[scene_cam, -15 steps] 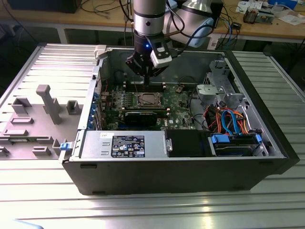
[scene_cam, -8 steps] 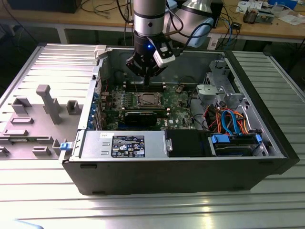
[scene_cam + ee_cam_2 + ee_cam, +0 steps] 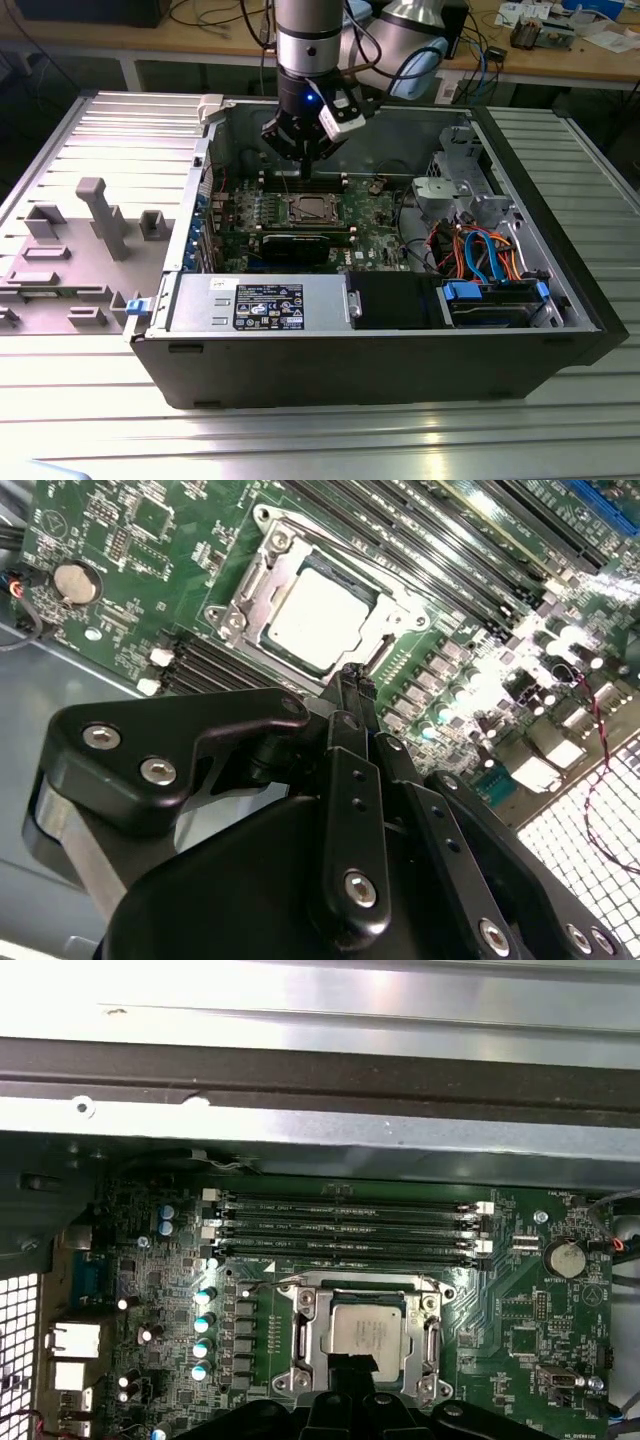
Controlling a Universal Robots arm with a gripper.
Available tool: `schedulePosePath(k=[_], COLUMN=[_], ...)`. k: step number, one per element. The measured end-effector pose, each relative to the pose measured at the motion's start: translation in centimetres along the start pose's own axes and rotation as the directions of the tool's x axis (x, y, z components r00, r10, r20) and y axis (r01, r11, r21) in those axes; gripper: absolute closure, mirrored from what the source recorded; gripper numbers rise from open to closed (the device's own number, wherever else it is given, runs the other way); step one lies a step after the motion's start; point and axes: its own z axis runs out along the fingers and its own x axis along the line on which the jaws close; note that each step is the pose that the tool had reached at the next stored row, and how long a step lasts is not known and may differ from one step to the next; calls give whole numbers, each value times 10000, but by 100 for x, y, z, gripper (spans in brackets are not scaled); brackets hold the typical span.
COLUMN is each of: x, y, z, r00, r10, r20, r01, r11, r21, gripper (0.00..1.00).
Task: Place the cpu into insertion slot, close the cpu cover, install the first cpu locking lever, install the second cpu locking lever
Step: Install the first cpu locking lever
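The cpu (image 3: 365, 1335) (image 3: 318, 620), a dull silver square, lies flat in the insertion slot (image 3: 310, 210) on the green motherboard. The cpu cover (image 3: 432, 1332) (image 3: 262, 580), a grey metal frame, lies down around the chip, so the slot's contact field is hidden. A thin metal lever (image 3: 265, 1283) juts from one corner of the socket. My gripper (image 3: 352, 673) (image 3: 350, 1363) (image 3: 303, 150) hovers just above the socket's edge, its black fingers pressed together with nothing between them.
Several black memory slots (image 3: 350, 1225) run beside the socket, and a coin battery (image 3: 567, 1256) sits nearby. The case wall (image 3: 320, 1110) rises behind them. A power supply (image 3: 260, 300) and a drive cage with cables (image 3: 490, 260) line the case. Grey fixtures (image 3: 100, 215) stand outside, on the exterior view's left.
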Motion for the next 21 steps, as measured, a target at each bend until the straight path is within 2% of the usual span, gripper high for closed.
schedulePosePath(k=[6,8,12,18,21], x=[108,161,254,359,438], y=[5,-10,-7,-2,2], z=[0,2,3,0,-2], r00=[10000,10000,10000,10000,10000], r10=[1,1,-1,-1,0], r20=[0,0,0,0,0], r01=[-1,-1,1,1,0], r11=[10000,10000,10000,10000,10000], r21=[-1,-2,-3,-3,-3], gripper=[89,89,89,89,89])
